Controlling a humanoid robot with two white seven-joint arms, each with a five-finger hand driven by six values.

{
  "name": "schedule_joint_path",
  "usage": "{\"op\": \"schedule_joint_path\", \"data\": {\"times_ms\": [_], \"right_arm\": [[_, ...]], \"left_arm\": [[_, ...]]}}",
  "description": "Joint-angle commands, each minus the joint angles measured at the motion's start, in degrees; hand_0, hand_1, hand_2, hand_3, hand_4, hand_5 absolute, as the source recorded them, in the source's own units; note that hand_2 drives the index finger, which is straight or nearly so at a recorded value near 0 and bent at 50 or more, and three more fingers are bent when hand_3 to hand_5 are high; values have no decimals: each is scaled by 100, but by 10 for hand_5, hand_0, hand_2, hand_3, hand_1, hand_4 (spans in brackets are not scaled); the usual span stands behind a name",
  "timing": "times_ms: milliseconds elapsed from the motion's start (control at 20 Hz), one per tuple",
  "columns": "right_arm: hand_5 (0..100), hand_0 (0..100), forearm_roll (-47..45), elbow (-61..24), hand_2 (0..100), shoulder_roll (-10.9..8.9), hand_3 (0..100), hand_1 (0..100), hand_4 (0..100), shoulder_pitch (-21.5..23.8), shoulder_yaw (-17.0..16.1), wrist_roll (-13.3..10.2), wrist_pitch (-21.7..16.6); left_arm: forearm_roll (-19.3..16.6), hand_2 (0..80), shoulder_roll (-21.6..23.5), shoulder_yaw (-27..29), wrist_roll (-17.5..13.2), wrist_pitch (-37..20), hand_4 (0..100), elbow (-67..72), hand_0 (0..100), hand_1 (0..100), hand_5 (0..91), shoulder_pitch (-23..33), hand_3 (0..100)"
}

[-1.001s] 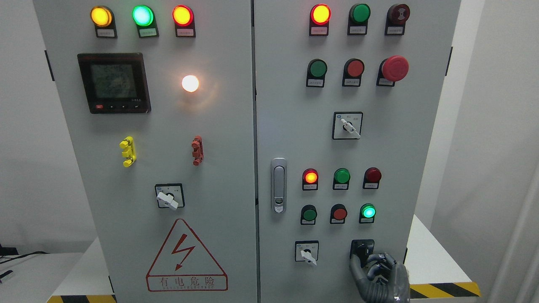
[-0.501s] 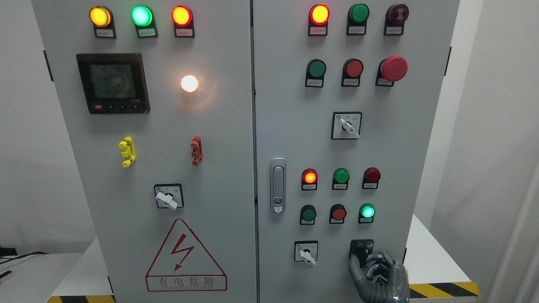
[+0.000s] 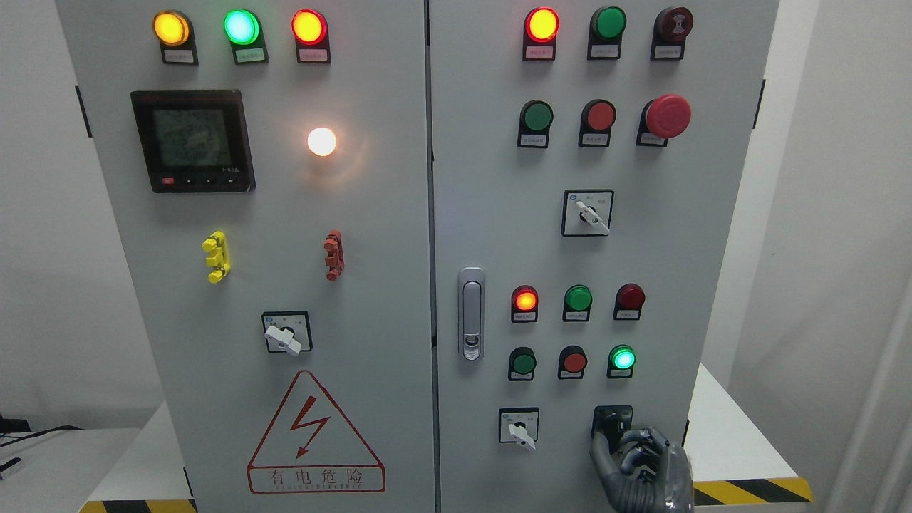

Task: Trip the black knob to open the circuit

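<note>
Low on the right cabinet door (image 3: 641,214), I have the right robot hand (image 3: 641,463) up against the black knob (image 3: 613,422), fingers (image 3: 634,449) curled around its lower part in what looks like a grasp, though they hide most of the lever. To trip it cleanly I judge I should keep the wrist square to the door, pinch firmly and turn in one steady motion without slipping toward the white selector switch (image 3: 520,430) just to its left. Which way the knob's long axis points I cannot tell.
</note>
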Motion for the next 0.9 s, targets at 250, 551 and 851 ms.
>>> {"op": "schedule_joint_path", "data": {"times_ms": [250, 551, 851], "right_arm": [[969, 373, 11, 6, 588, 4, 894, 825, 865, 1, -30, -12, 16], [965, 359, 11, 15, 580, -5, 888, 815, 866, 1, -30, -12, 16], [963, 342, 11, 15, 571, 4, 885, 811, 866, 10, -39, -12, 87]], "left_arm": [[-176, 0, 5, 0, -5, 2, 0, -2, 120, 389, 0, 0, 0], [-176, 0, 5, 0, -5, 2, 0, -2, 120, 389, 0, 0, 0], [-176, 0, 5, 0, -5, 2, 0, -2, 120, 389, 0, 0, 0]]}}
